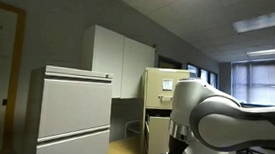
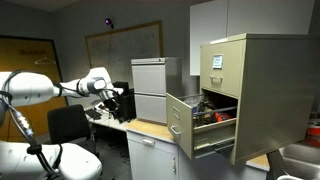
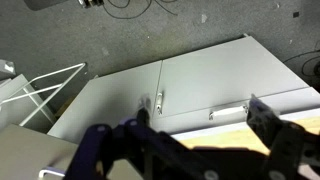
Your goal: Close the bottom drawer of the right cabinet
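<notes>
The right cabinet [image 2: 262, 90] is tall, narrow and beige; it also shows in an exterior view [image 1: 167, 87]. Its bottom drawer [image 2: 182, 127] is pulled out, with dark and red things inside. In an exterior view the drawer [image 1: 155, 139] is partly hidden by my arm. The drawer above it is shut. My gripper [image 2: 119, 96] is far to the left of the drawer, near the light grey cabinet. In the wrist view the gripper [image 3: 200, 115] is open and empty, over white cupboard doors and a wooden counter edge.
A light grey two-drawer cabinet [image 2: 150, 88] stands on the wooden counter [image 2: 150, 131]; it also shows in an exterior view [image 1: 74, 112]. White wall cupboards [image 1: 119, 60] hang behind. An office chair [image 2: 68, 125] and a cluttered desk lie under my arm.
</notes>
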Controlling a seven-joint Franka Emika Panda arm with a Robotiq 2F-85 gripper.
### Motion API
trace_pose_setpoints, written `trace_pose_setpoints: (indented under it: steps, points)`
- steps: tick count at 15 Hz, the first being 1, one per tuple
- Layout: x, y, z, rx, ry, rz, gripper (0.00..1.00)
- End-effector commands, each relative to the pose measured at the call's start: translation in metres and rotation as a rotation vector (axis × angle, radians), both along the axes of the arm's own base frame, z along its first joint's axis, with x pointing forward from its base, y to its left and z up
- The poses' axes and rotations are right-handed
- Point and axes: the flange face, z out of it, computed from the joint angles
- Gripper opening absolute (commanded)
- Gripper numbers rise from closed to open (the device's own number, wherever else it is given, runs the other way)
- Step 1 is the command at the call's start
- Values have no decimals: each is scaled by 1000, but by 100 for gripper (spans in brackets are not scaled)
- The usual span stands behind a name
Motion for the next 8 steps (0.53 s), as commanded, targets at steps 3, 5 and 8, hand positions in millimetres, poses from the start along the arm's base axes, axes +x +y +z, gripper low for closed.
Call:
trace_pose_setpoints:
  steps: [3,5,8]
  points:
    - [0,0,1,0,1,0,100]
    - [0,0,1,0,1,0,100]
    - [2,-2,3,-10,2,-6,100]
